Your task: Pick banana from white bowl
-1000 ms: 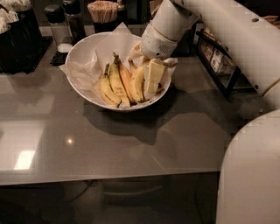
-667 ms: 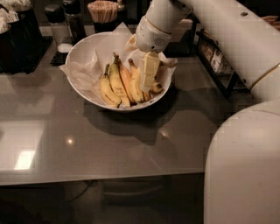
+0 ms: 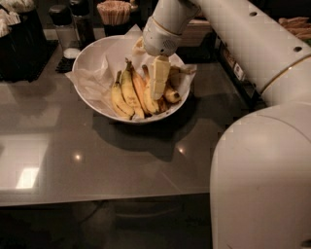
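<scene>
The white bowl with its crinkled paper liner stands at the back of the grey table. Several bananas lie in its right half. The banana, long, curved and brown-speckled, lies left of centre in the bunch with its stem pointing to the back. A shorter yellow one lies to its left and an orange-tinted one to its right. My gripper slants down into the bowl, right over the bunch, just right of the banana and touching or nearly touching the fruit there.
A cup of wooden sticks and dark shakers stand behind the bowl. A black container is at the back left, a dark rack at the right. My own white body fills the lower right.
My gripper has moved slightly left over the bunch. The bananas have not moved.
</scene>
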Robot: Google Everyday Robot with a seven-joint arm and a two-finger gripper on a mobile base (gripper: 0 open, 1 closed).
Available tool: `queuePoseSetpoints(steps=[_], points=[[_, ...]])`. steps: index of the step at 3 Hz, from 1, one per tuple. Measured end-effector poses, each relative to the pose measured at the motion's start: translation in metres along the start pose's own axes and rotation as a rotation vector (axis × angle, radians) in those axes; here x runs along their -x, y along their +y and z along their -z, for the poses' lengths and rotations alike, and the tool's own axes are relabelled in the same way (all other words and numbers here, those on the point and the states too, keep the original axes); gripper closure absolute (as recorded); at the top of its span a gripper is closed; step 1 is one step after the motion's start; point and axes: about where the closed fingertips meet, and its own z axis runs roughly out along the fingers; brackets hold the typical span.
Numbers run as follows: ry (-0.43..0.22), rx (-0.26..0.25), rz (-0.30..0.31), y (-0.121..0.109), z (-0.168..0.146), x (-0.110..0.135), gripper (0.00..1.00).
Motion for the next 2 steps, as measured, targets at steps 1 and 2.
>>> queuePoseSetpoints(steps=[1, 2], points=[[0.000, 0.001, 0.000, 0.0000, -0.0003, 0.0000, 0.18], [0.000, 0.001, 0.000, 0.0000, -0.0003, 0.0000, 0.40]])
